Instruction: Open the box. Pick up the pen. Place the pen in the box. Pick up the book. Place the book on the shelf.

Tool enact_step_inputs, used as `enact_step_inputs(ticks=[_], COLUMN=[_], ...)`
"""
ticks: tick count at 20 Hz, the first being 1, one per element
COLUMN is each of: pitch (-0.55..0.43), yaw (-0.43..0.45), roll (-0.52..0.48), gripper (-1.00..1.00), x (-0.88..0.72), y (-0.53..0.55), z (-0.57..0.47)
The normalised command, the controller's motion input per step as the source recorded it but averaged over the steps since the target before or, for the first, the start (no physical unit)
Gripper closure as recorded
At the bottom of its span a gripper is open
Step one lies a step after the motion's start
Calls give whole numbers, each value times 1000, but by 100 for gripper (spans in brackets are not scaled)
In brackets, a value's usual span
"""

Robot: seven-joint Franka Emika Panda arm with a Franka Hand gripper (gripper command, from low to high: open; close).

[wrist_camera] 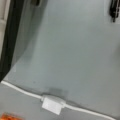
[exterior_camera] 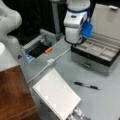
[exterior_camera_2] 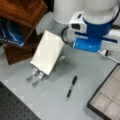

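The box [exterior_camera: 100, 53] stands open at a front view's right, its lid [exterior_camera: 106, 18] raised and beige compartments showing; one corner of the box [exterior_camera_2: 107, 98] shows at a front view's bottom right. The black pen [exterior_camera: 87, 86] [exterior_camera_2: 71, 87] lies on the grey table in front of the box. The white spiral book [exterior_camera: 56, 96] [exterior_camera_2: 47, 52] leans on a metal rack. The brown shelf [exterior_camera: 15, 95] [exterior_camera_2: 22, 11] is beside it. My arm's wrist [exterior_camera: 75, 25] [exterior_camera_2: 92, 27] hovers by the box's left end, well above the table. Its fingers are hidden and nothing shows as held.
A white cable with a small block [exterior_camera: 50, 61] [wrist_camera: 52, 104] crosses the table under the wrist. An orange item [exterior_camera: 48, 50] lies beside a black open tray [exterior_camera: 37, 48]. The rack's feet [exterior_camera_2: 35, 77] stick out below the book. The box's dark edge [wrist_camera: 5, 37] lines the wrist view's left.
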Motion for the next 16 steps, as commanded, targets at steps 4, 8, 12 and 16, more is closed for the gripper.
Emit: enact_step_inputs(ticks=[4, 8, 12, 16], pitch=[-91, 30, 110, 127], yaw=[385, 400, 379, 379], roll=[-148, -125, -95, -123], gripper=[-100, -100, -100, -100], x=[49, 133, 186, 242], y=[-242, -189, -145, -158], z=[-182, -115, -37, -8])
